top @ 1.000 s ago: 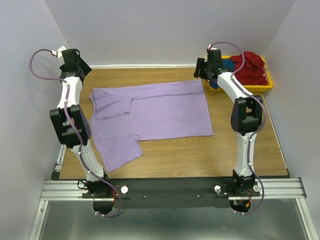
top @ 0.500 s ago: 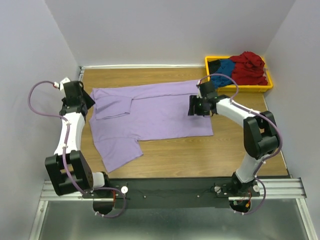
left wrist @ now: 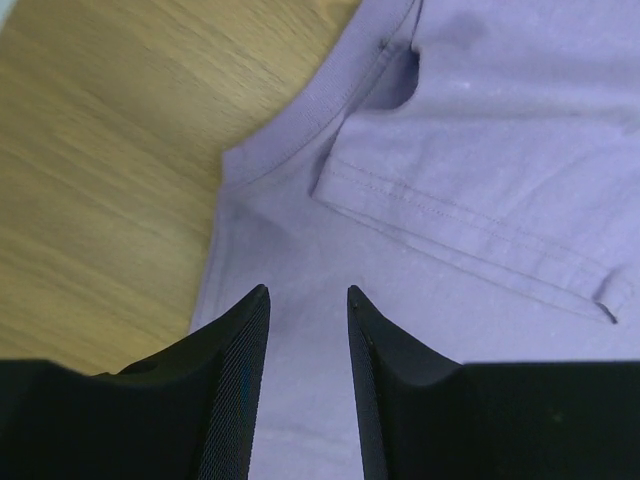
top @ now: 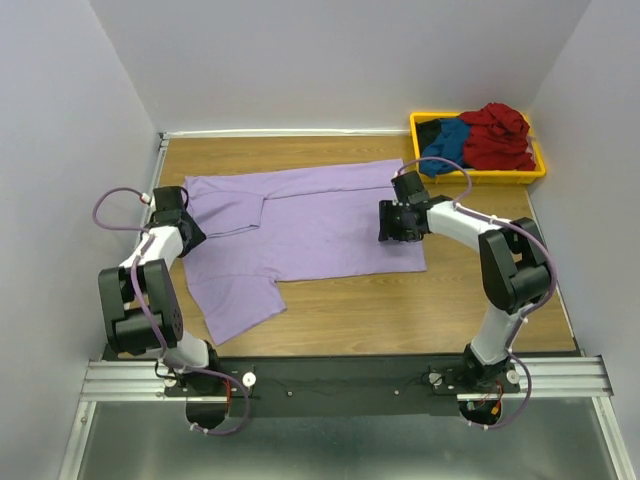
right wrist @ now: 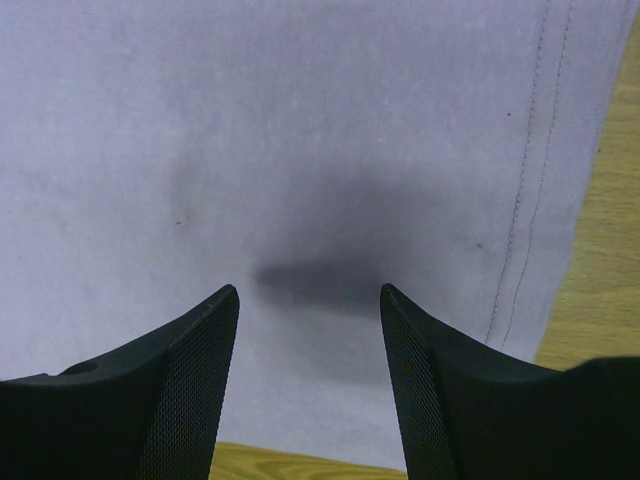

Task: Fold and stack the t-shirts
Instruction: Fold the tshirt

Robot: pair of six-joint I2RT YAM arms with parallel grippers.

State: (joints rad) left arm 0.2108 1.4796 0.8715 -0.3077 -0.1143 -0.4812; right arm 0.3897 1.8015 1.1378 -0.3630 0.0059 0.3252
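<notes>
A large lavender t-shirt (top: 310, 225) lies spread flat on the wooden table (top: 420, 300), one sleeve folded in over its chest. My left gripper (top: 190, 232) is low over its left edge just below the collar (left wrist: 300, 120), jaws open a narrow gap over flat cloth (left wrist: 305, 300). My right gripper (top: 392, 222) hovers open over the shirt's right side near the stitched hem (right wrist: 530, 200), nothing between its fingers (right wrist: 308, 292). More t-shirts, dark red (top: 500, 135), blue (top: 450, 135) and black (top: 428, 130), are heaped in a bin.
The yellow plastic bin (top: 510, 176) stands at the back right corner. Grey walls close in the table on the left, back and right. Bare wood shows in front of the shirt and to its right (right wrist: 615, 250).
Both arms have come down from raised poses at the back onto the lavender shirt. The left gripper's jaws have narrowed. The shirt lies as before.
</notes>
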